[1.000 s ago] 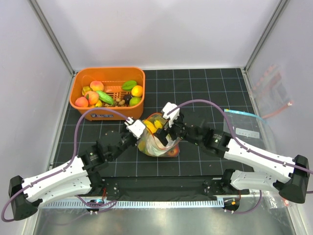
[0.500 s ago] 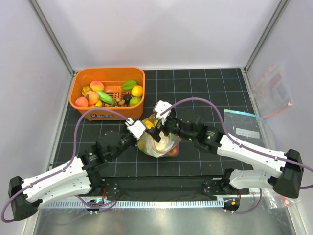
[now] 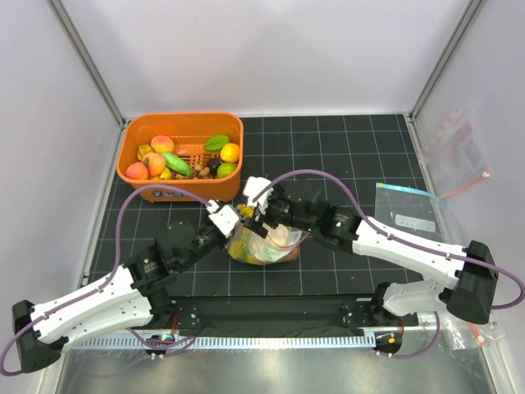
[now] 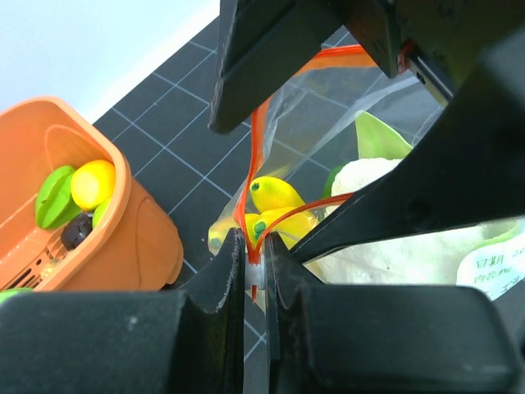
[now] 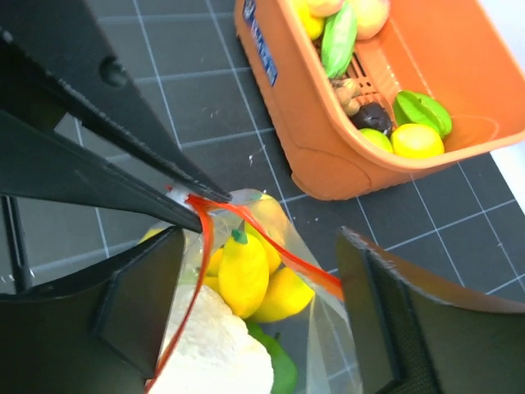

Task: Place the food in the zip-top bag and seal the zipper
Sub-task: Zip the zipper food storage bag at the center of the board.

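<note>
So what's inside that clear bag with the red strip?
Inside the clear bag you can see yellow toy fruits, a white cauliflower and a green piece. Whatever lies beneath them is covered.

Zip-top bag (image 3: 264, 246): clear, crinkly, glossy plastic film. Zipper (image 5: 201, 246): smooth red-orange plastic. Food (image 5: 244, 271): glossy moulded plastic. Basket (image 5: 344, 164): orange plastic, semi-matt. Tabletop (image 3: 328, 139): matt black, gridded.

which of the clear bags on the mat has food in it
The crinkly bag with the red-orange zipper, mid-mat, its mouth pinched by the left tool. The flat blue-edged bag on the right holds no food.
</note>
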